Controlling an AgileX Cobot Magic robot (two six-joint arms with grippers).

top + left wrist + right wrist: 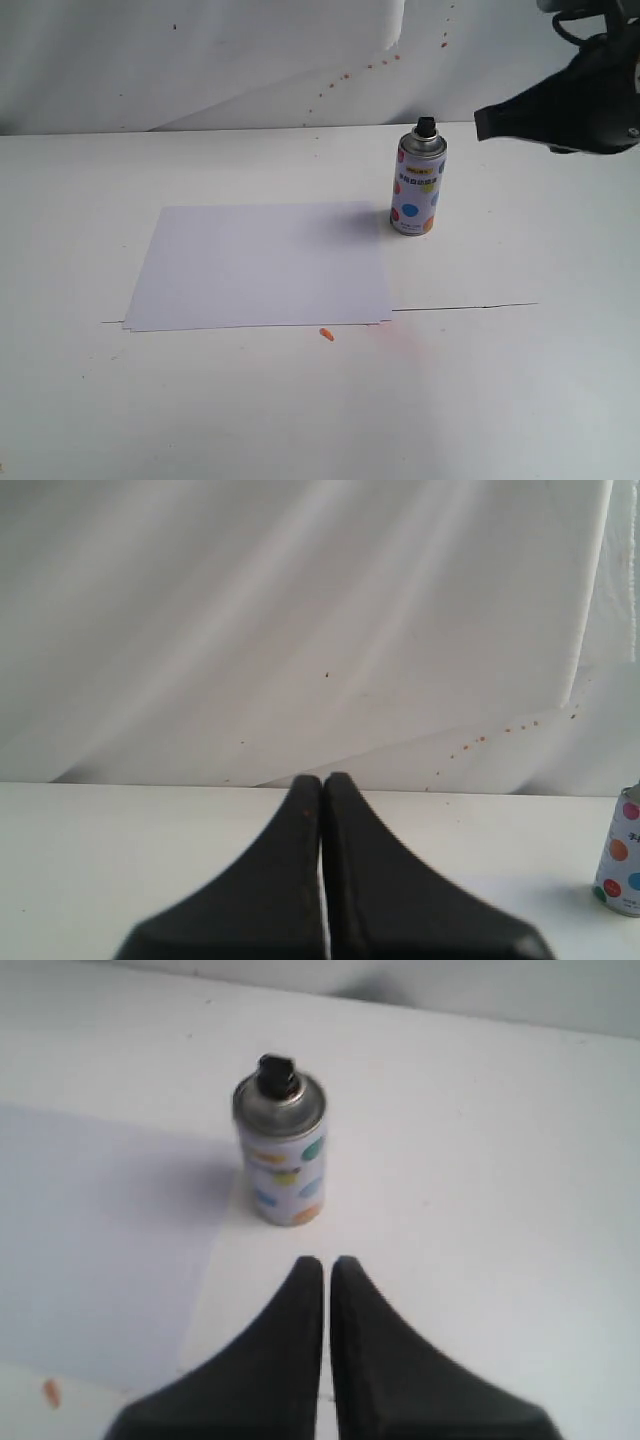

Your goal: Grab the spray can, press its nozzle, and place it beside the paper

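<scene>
Both grippers sit clenched on nothing, and my right gripper [327, 1260] is nearer the upright spray can [281, 1155], which stands directly ahead of it.

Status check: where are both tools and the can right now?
Left tool shut, empty. Right tool shut, empty, clear of the dotted white spray can. Can upright beside the white paper sheet. Nothing in the way.
</scene>
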